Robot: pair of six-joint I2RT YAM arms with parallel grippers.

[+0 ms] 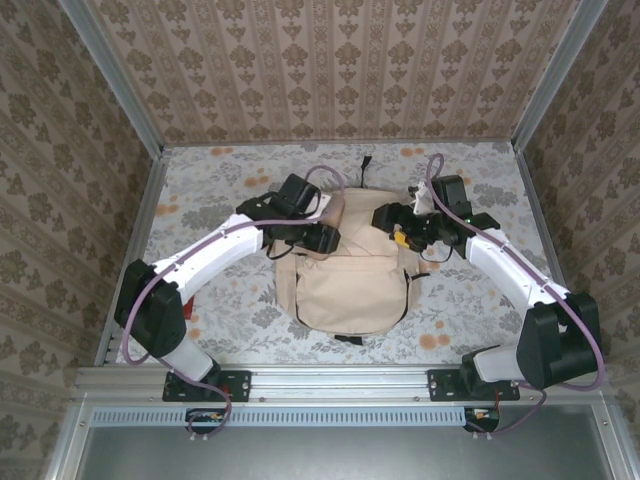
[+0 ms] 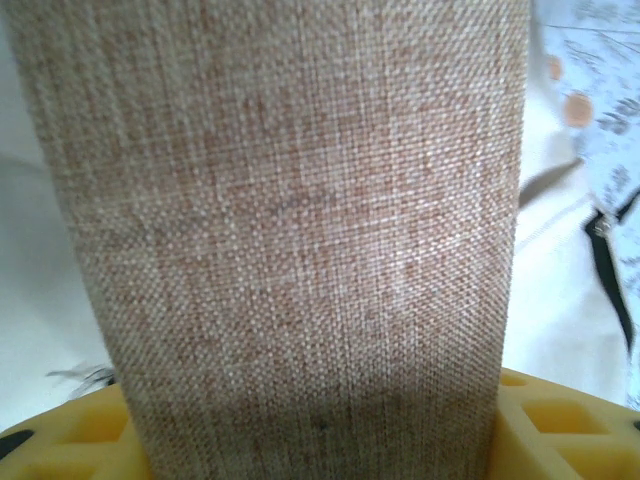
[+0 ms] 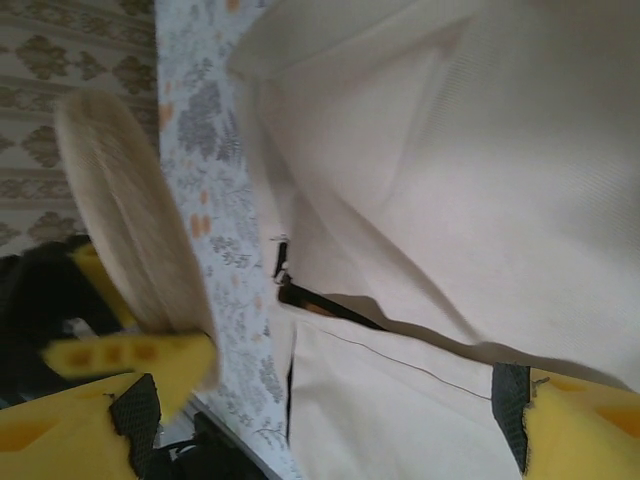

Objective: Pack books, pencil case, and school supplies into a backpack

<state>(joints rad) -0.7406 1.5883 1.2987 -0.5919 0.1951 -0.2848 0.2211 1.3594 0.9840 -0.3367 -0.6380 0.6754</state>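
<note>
Tan woven cloth sits between the yellow fingers [image 2: 70, 435] of the left pincer [image 2: 312, 445], which is pinching the pencil case [image 2: 300, 230] and holding it over the upper left part of the backpack [image 1: 350, 285]. The right pincer [image 3: 330, 440] stands spread wide just above the backpack's cream fabric near its upper right corner, gripping nothing I can make out. The backpack lies in the middle of the flowered desk [image 1: 220, 170], between the two arms.
</note>
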